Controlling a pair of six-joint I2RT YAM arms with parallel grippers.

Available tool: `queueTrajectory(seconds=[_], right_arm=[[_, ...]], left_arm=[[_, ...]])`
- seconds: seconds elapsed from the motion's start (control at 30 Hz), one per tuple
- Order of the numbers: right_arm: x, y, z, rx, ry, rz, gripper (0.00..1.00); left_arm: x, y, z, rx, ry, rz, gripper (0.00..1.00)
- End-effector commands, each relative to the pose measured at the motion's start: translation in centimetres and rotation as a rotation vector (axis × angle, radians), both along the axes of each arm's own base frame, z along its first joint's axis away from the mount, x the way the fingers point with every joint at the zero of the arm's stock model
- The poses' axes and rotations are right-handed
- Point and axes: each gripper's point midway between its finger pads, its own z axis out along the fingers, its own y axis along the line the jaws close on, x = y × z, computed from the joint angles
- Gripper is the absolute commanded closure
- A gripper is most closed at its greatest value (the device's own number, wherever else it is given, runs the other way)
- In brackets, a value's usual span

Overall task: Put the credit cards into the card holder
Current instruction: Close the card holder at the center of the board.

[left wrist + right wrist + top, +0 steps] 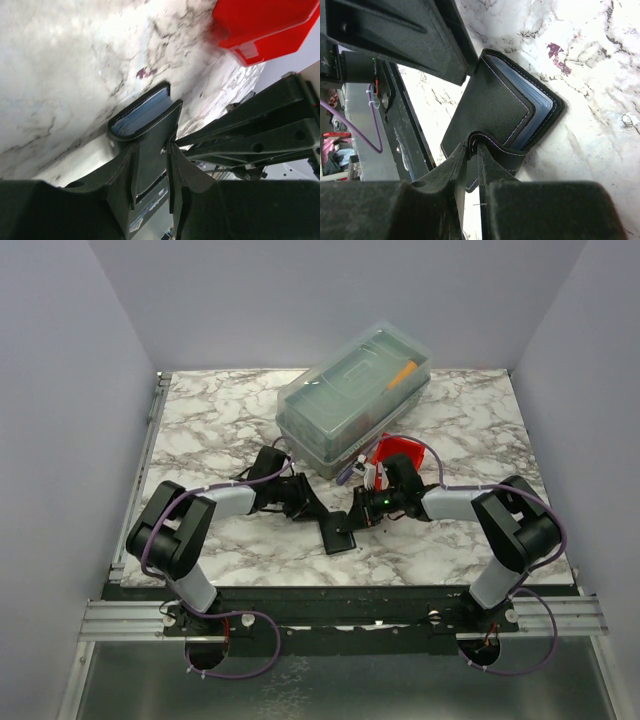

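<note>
The black card holder (338, 533) lies on the marble table between my two grippers. Bluish plastic sleeves (137, 114) show inside it, tucked under its stitched cover. My left gripper (308, 508) reaches in from the left. Its jaws (151, 150) stand apart, and the holder's flap (150, 132) lies loosely between them. From the right, my right gripper (362, 512) pinches a raised fold of the holder's cover (490, 110) between its fingertips (471, 149).
A red plastic bin (400, 450) (265, 25) sits just behind the right gripper. A large clear lidded box (355, 395) stands behind it, at the middle back. The table's near edge, a dark rail (340, 592), runs close in front of the card holder.
</note>
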Motion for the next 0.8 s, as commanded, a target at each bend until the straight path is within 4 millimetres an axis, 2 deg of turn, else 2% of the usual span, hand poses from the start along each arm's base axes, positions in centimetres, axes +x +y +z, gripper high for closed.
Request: queueTrajectory(seconds=[0.0, 0.1, 0.23, 0.33, 0.57, 0.77], right_arm=[[-2.0, -1.7, -3.0, -0.104, 0.131, -0.012, 0.81], [-1.9, -1.6, -3.1, -0.102, 0.142, -0.021, 0.79], [-1.8, -1.3, -3.0, -0.091, 0.163, -0.028, 0.77], [-1.3, -1.6, -3.3, -0.122, 0.166, -0.069, 0.88], [-0.3, -2.1, -3.1, -0.153, 0.137, -0.124, 0.99], [0.3, -2.4, -2.0, -0.124, 0.136, -0.174, 1.0]], left_arm=[[-2.5, 0.7, 0.0, -0.011, 0.04, -0.028, 0.66], [-3.5, 0.8, -0.6, -0.003, 0.062, -0.036, 0.62], [-4.5, 0.0, -1.1, -0.002, 0.079, -0.066, 0.62], [-4.7, -0.4, -1.2, 0.003, 0.074, -0.066, 0.62], [-5.0, 0.0, -2.0, 0.027, 0.082, -0.054, 0.63], [-4.8, 0.0, -2.4, 0.036, 0.083, -0.049, 0.67]])
